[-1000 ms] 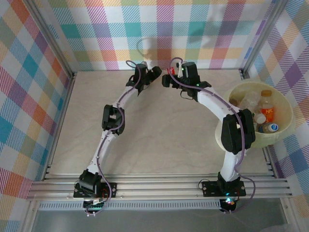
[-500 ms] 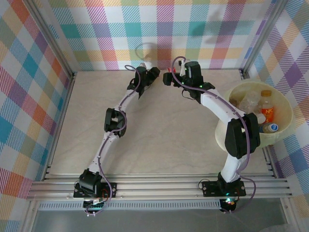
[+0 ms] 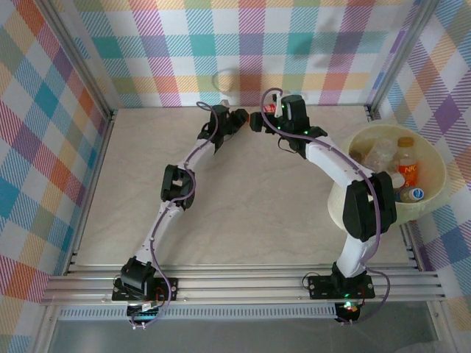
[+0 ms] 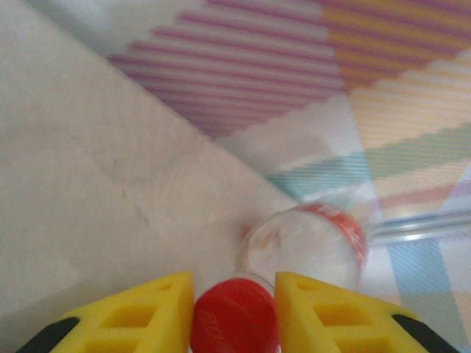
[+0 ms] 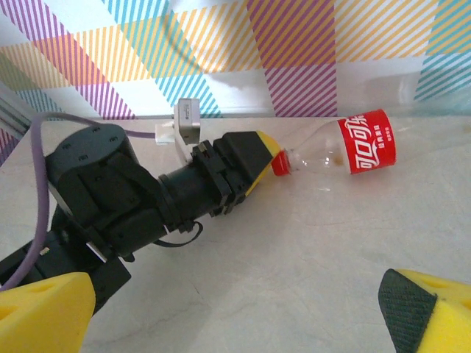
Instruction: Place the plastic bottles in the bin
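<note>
Left gripper (image 4: 234,290): yellow jaws clamped on the red cap (image 4: 235,321) of a clear plastic bottle (image 4: 309,246) with a red label. The bottle lies on its side at the far edge of the pale stone-look worktop (image 3: 243,198), near the middle, its body against the foot of the plaid back wall (image 3: 294,51).

Right gripper (image 5: 235,316): jaws wide apart and holding nothing, poised just beside the left one and looking down on the bottle.

Risks as I read them:
- The grip is on the cap alone. The long body hangs out past the fingers, so on the lift it may droop, pivot or slip out.
- The bottle body touches the wall, so a straight pull up could drag it and twist it in the jaws. I would back off toward the near edge first.
- The two wrists sit close, so a swing toward the bin may clip the right arm.

Bin: large round pale cream plastic tub (image 3: 383,127) at the right edge of the worktop, well apart from this bottle. It holds several bottles: an amber bottle with an orange label (image 3: 407,168), a crushed clear one (image 3: 379,154) and a blue-capped one (image 3: 416,194). I cannot make out the rest.
</note>
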Robot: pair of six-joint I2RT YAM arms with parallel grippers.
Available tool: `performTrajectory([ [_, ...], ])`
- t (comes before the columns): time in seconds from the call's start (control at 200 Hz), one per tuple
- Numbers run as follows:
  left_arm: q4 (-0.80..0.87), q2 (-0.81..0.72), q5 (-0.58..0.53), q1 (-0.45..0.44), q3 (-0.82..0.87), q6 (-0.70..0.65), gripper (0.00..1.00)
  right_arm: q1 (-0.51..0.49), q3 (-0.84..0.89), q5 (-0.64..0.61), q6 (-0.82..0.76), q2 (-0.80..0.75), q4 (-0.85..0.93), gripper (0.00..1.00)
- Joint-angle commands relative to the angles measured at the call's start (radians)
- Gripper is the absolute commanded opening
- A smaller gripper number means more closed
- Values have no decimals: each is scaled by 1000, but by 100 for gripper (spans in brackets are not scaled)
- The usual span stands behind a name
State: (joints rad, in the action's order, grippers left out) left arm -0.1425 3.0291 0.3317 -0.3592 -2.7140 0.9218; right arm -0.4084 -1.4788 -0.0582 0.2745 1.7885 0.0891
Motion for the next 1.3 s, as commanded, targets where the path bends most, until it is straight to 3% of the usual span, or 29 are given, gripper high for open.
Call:
performTrajectory([
  [0.0, -29, -124, 83, -23, 197, -43, 34, 26, 8, -32, 67, 3, -26, 100],
  [0.155, -61, -251, 108, -42, 400, -90, 35, 77, -67, -66, 253, 104, 45, 100],
  [0.36, -4, -305, 150, -85, 465, -148, 35, 110, -251, -177, 417, 278, 190, 100],
  [0.61, -197, -540, 109, -97, 819, -169, 39, 163, -448, -255, 623, 473, 273, 100],
  [0.765, -240, -692, 83, -102, 1017, -212, 44, 177, -586, -280, 645, 590, 367, 100],
  [0.895, -208, -777, 54, -102, 1114, -259, 53, 193, -748, -231, 597, 714, 446, 100],
  [1.105, -183, -840, 6, -100, 1207, -289, 76, 198, -1254, -116, 498, 1012, 748, 94],
  [1.175, -182, -861, -6, -96, 1232, -294, 83, 196, -1225, -101, 489, 1003, 770, 90],
  [1.245, -184, -894, -25, -96, 1264, -304, 99, 192, -1085, -100, 470, 930, 727, 86],
  [1.295, -187, -918, -40, -96, 1289, -311, 100, 190, -953, -99, 454, 860, 664, 79],
])
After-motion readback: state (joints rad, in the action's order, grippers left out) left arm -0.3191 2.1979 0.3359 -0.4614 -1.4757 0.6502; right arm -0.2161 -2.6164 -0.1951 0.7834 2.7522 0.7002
